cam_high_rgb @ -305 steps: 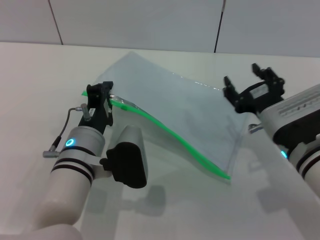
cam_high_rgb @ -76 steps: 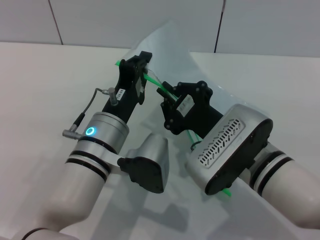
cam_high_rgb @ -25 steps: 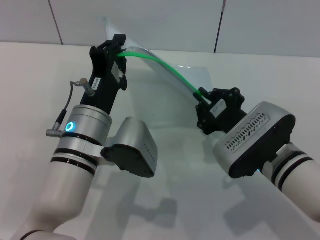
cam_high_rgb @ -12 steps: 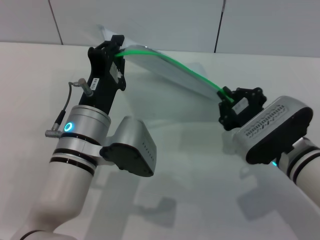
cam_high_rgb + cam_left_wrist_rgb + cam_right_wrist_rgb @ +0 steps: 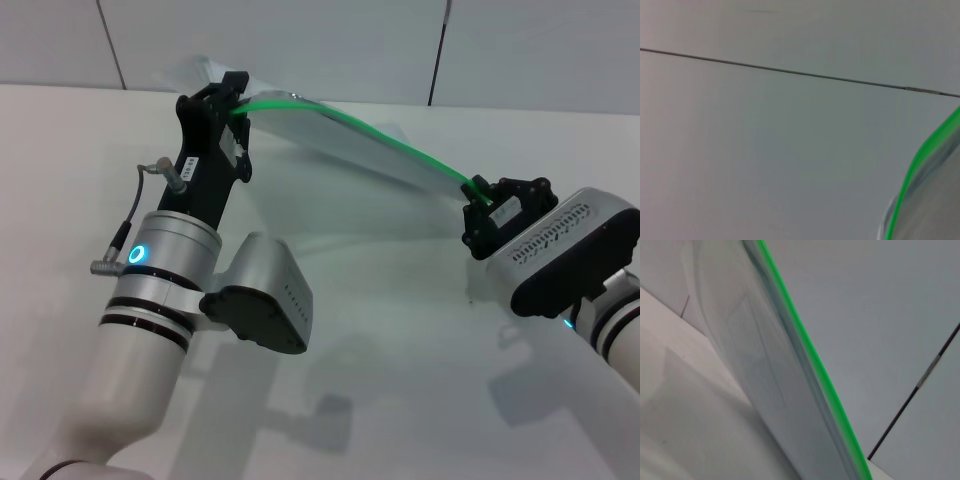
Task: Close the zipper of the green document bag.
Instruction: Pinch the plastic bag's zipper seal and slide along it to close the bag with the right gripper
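Observation:
The green document bag hangs above the table, stretched between both grippers. Its zipper runs as a bright green strip along the upper edge. My left gripper is shut on the bag's left end, where the green strip begins. At the strip's right end, my right gripper is shut on the zipper; the slider itself is hidden between its fingers. In the left wrist view only a short piece of the zipper shows. The right wrist view looks along the zipper and the translucent bag.
A white table lies under the bag and both arms. A pale tiled wall rises behind the table's far edge.
My right gripper has slid to the right along the green zipper, away from the left gripper. The left gripper has lifted the bag's end higher.

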Controlling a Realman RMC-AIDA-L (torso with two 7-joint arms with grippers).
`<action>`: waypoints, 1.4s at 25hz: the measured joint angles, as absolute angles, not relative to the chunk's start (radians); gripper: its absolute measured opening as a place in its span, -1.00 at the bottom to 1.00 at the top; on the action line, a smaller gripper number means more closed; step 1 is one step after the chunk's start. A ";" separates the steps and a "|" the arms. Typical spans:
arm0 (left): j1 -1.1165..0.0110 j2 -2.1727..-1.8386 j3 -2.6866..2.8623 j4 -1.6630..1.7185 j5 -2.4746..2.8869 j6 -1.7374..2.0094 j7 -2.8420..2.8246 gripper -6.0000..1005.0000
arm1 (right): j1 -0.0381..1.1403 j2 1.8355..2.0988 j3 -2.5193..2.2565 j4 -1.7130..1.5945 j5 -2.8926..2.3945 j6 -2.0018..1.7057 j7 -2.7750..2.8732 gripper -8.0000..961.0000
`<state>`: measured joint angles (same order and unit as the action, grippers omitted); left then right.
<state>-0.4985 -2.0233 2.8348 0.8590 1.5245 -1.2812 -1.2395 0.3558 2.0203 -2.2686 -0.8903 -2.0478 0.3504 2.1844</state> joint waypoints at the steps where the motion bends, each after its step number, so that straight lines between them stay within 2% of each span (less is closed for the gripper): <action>1: -0.499 -2.023 2.835 0.859 1.524 -1.281 -1.239 -0.88 | 0.358 2.020 -2.267 -0.886 -2.048 0.350 2.188 -0.82; 13: -0.499 -2.023 2.835 0.859 1.522 -1.279 -1.239 -0.88 | 0.363 2.020 -2.234 -0.859 -2.048 0.349 2.193 -0.82; 35: -0.502 -2.023 2.843 0.864 1.540 -1.353 -1.315 -0.88 | 0.359 2.026 -2.236 -0.882 -2.034 0.365 2.193 -0.65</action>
<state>-0.5019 -2.0232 2.8432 0.8637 1.5399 -1.3534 -1.3150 0.3591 2.0262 -2.2362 -0.8817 -2.0336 0.3654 2.1929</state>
